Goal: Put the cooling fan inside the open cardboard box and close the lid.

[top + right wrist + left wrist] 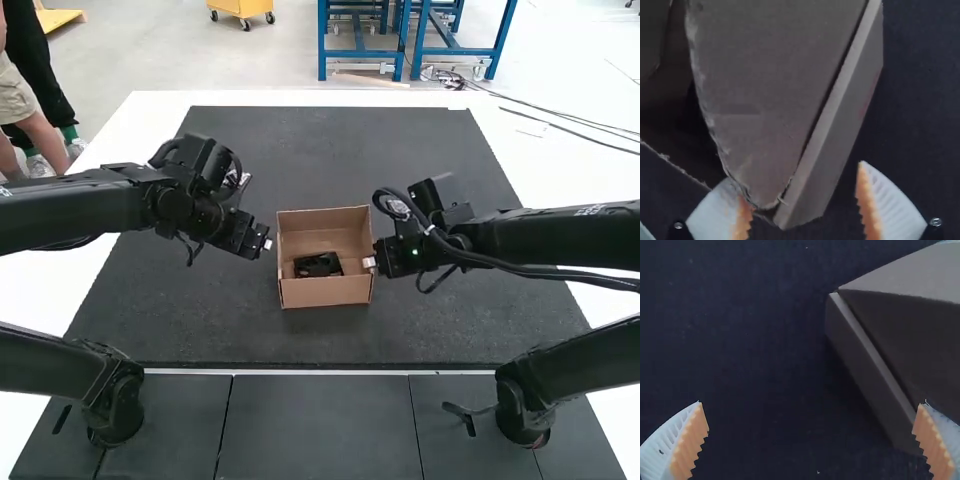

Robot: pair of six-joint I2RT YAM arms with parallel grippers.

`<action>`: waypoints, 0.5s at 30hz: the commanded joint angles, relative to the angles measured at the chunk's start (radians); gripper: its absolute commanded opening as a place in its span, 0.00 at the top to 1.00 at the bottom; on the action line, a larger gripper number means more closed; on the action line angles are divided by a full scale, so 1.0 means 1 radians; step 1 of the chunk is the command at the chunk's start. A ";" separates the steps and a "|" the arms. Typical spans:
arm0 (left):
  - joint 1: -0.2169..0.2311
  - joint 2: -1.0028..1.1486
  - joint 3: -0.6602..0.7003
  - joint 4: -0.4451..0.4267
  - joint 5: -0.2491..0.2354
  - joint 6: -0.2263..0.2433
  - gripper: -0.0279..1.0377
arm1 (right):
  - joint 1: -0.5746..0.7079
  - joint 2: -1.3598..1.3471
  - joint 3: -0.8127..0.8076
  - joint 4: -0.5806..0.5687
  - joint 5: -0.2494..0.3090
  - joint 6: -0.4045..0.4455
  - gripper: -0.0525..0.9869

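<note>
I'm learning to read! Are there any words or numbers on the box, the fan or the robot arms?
Right arm: a strip of small white print, too small to read.
Cardboard box: a faint reddish mark on its outer wall, too blurred to read.
Cooling fan: no lettering can be made out.
So there is no text that can be quoted.

Open cardboard box (325, 290) sits mid-mat (330, 150), cooling fan (318, 265) inside. Left gripper (262, 243) just beside its left wall; right gripper (370, 263) at its right wall.
</note>
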 commanded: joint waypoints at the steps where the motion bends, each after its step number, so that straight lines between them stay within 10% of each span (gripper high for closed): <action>1: -0.005 -0.027 0.001 0.002 0.004 0.010 0.07 | 0.005 -0.022 0.054 -0.034 0.015 -0.010 0.34; 6: 0.018 -0.030 0.015 0.048 -0.078 0.007 0.06 | -0.004 -0.054 0.108 -0.132 0.007 -0.042 0.12; 15: 0.087 0.015 0.107 0.156 -0.249 0.009 0.06 | -0.014 -0.308 0.157 -0.204 0.011 -0.134 0.08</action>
